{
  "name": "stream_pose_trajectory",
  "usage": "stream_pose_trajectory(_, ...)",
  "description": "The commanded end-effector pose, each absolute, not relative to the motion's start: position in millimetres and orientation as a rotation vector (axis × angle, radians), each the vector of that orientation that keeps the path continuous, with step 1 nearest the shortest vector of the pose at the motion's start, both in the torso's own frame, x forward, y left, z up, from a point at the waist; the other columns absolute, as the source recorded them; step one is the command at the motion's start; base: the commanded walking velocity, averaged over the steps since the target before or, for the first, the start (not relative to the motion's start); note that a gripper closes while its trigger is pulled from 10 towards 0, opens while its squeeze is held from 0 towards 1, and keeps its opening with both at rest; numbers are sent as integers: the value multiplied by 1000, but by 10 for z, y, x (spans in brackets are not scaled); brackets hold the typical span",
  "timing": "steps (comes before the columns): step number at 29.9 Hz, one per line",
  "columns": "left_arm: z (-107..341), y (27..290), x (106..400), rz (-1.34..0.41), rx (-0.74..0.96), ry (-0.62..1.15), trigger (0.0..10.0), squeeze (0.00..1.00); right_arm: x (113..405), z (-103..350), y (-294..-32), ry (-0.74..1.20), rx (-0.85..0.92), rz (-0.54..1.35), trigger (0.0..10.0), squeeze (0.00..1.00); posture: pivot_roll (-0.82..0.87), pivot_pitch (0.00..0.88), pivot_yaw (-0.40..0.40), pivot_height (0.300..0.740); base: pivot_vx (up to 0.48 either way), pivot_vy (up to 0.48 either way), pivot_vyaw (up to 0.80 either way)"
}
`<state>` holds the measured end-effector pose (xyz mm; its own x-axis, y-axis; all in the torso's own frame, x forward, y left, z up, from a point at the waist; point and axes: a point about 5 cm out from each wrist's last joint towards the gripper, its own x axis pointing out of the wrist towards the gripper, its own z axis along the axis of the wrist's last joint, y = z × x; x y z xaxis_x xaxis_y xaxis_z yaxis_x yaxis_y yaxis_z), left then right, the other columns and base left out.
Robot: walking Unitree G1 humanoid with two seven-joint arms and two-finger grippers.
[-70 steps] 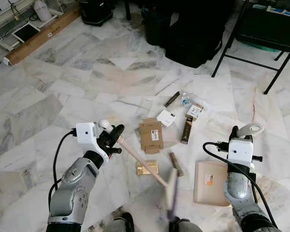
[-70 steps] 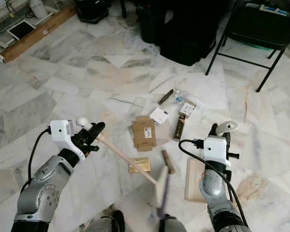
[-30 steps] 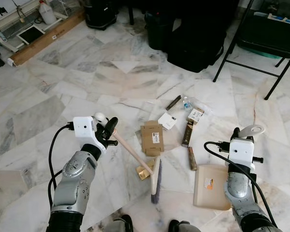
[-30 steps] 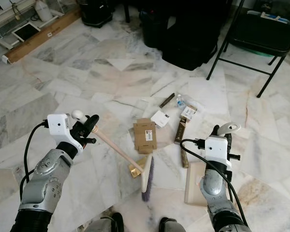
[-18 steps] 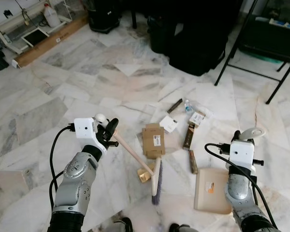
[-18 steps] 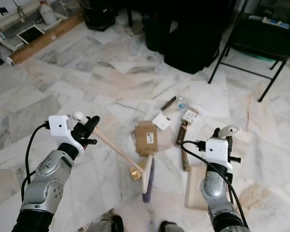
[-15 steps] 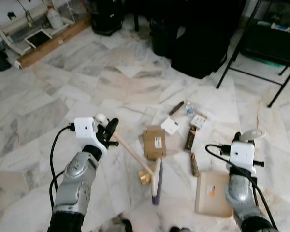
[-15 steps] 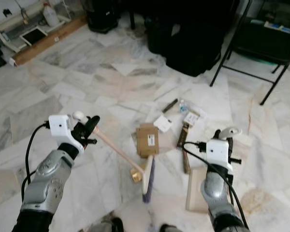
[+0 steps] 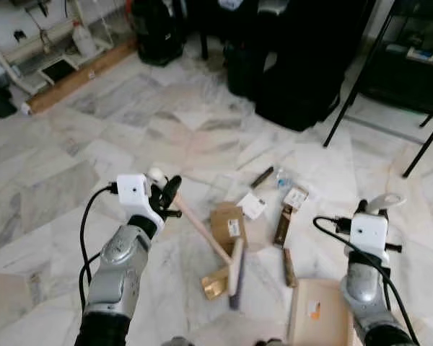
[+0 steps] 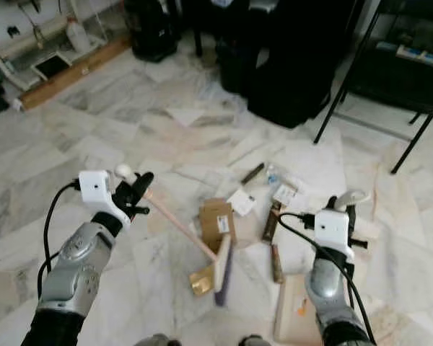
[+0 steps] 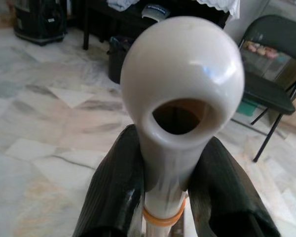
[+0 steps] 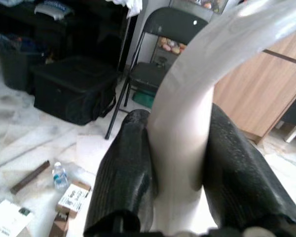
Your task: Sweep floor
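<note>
The floor (image 9: 79, 137) is polished marble, grey-veined and faintly glossy, strewn with matt brown cardboard (image 9: 228, 225) and white paper scraps (image 9: 254, 205). The broom (image 9: 202, 231) has a pale wooden stick capped with smooth, shiny cream plastic (its knob catches highlights in the left wrist view), gripped by ribbed matt black rubbery fingers (image 11: 113, 192). The dustpan (image 9: 319, 314) looks like matt beige plastic.

One broom (image 9: 231, 265), one dustpan (image 9: 319, 318), two claws (image 9: 167, 196).
</note>
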<state>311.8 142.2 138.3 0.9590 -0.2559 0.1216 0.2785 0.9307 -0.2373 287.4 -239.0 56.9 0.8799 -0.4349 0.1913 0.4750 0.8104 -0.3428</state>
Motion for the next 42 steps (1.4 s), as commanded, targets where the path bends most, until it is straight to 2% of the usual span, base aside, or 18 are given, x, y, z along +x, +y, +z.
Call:
stream_pose_trajectory(1, 1414, 1499, 3109, -252, -237, -115, 10000, 0, 2842, 503, -2366, -74, -401, -473, 10000, 0, 84, 183, 78, 740, 259, 0, 0)
stream_pose_trajectory(6, 1412, 1496, 3112, -254, -238, -117, 10000, 0, 2825, 488, -2359, -71, -400, -469, 10000, 0, 81, 183, 79, 740, 257, 0, 0)
stream_pose_trajectory(28, 1396, 1445, 3118, -282, -230, -111, 10000, 0, 2760, 498, -2457, -81, -434, -496, 10000, 0, 76, 170, 80, 740, 0, 0, 0)
stream_pose_trajectory(42, 1312, 1374, 3057, -324, -221, -66, 10000, 0, 2717, 646, -2725, -130, -514, -600, 10000, 0, 76, 187, 82, 740, 0, 0, 0)
